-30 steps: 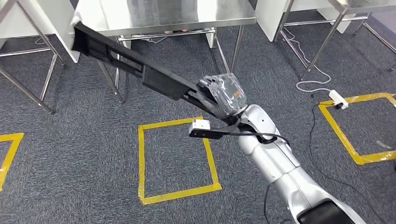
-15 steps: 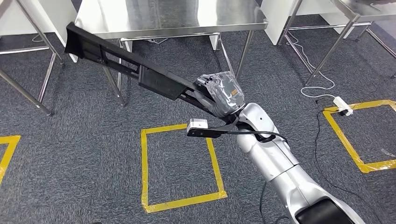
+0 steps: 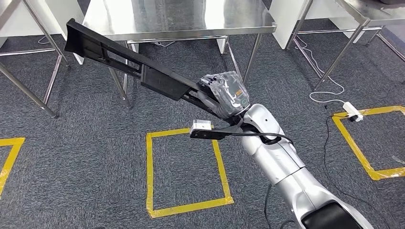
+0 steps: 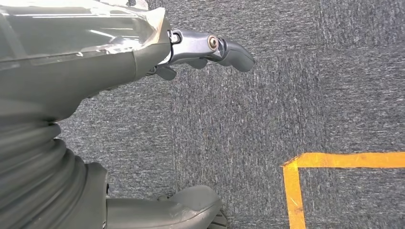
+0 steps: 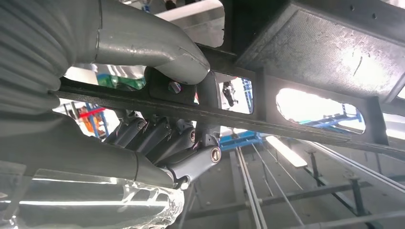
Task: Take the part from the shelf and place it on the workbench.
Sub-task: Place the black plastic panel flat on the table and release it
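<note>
right hand (image 3: 228, 95) grips part (image 3: 129, 69); wrist view: fingers (image 5: 157, 136) wrapping bar; left hand (image 4: 95, 71) spread.

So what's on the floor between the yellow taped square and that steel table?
Bare grey carpet in the head view; the long black part, gripped by the right hand, passes above it toward the steel table.

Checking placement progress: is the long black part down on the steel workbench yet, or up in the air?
In the air. The right hand grips one end of the black part; its far end overlaps the workbench corner, contact unclear.
</note>
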